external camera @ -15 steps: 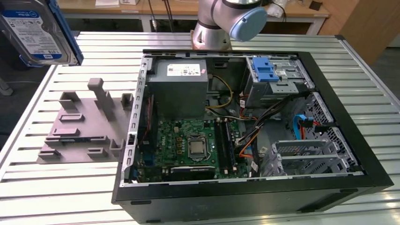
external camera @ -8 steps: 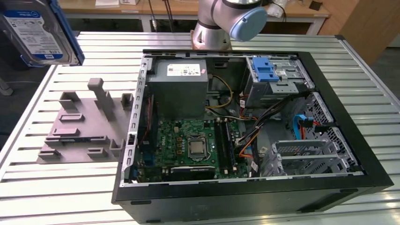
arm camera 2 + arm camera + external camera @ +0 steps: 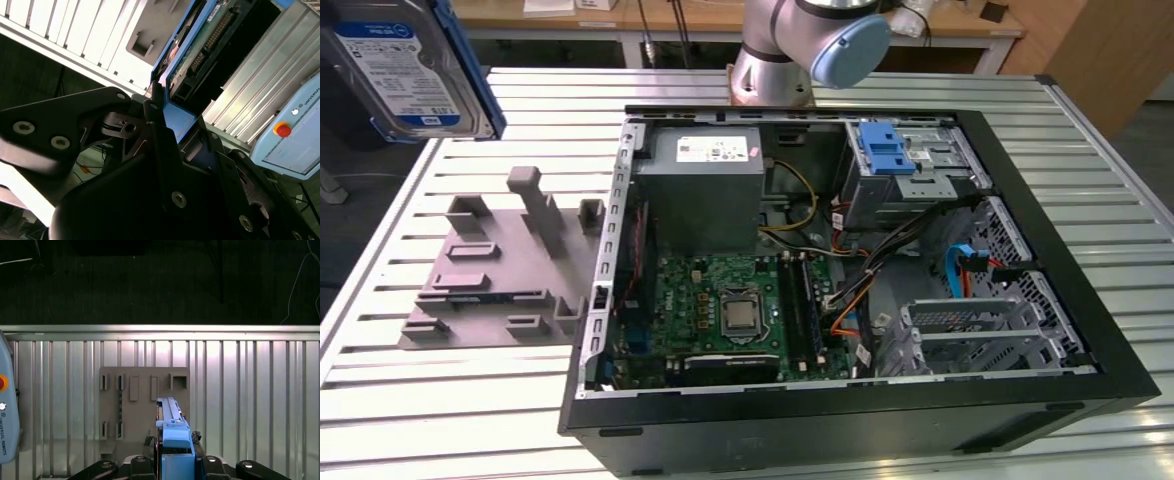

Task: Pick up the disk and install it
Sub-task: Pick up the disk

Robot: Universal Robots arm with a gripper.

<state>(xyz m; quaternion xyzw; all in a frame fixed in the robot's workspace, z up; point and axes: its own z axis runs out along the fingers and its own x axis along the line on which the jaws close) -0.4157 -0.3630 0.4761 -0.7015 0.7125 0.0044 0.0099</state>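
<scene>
Above the table [image 3: 250, 390], the disk [image 3: 172, 432] sits clamped between the hand's [image 3: 176, 465] sides.

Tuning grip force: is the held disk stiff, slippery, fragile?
Probably stiff: the disk is a flat metal-cased slab. With the gripper clamped on its smooth blue frame, slipping seems possible. Its bare circuit board, in the second wrist view, looks damage-prone.

Your ribbed metal table [image 3: 454, 420], a wooden bench [image 3: 680, 18] behind it (odds and ends on top), dark floor [image 3: 360, 165] at the exterior view's left.
</scene>
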